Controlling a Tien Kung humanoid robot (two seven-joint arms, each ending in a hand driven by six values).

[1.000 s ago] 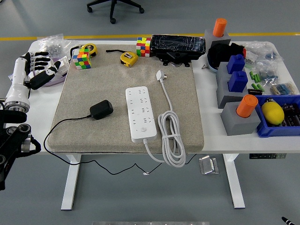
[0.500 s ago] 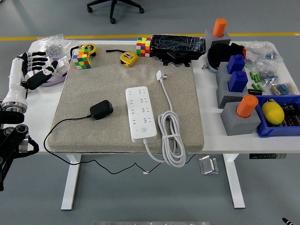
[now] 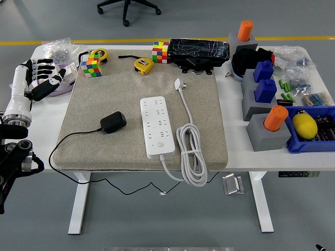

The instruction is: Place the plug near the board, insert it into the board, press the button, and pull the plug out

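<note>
Head view, plug [image 3: 113,122] beside board [image 3: 157,127]

A white table [image 3: 235,130] carries a beige mat [image 3: 125,104], grey blocks [image 3: 264,128] and a blue bin [image 3: 309,144].

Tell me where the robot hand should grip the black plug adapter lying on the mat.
Grip the black plug adapter across its blocky body, coming from above. It lies flat on the mat, its cord trails off left, and the power strip sits apart on its right.
</note>
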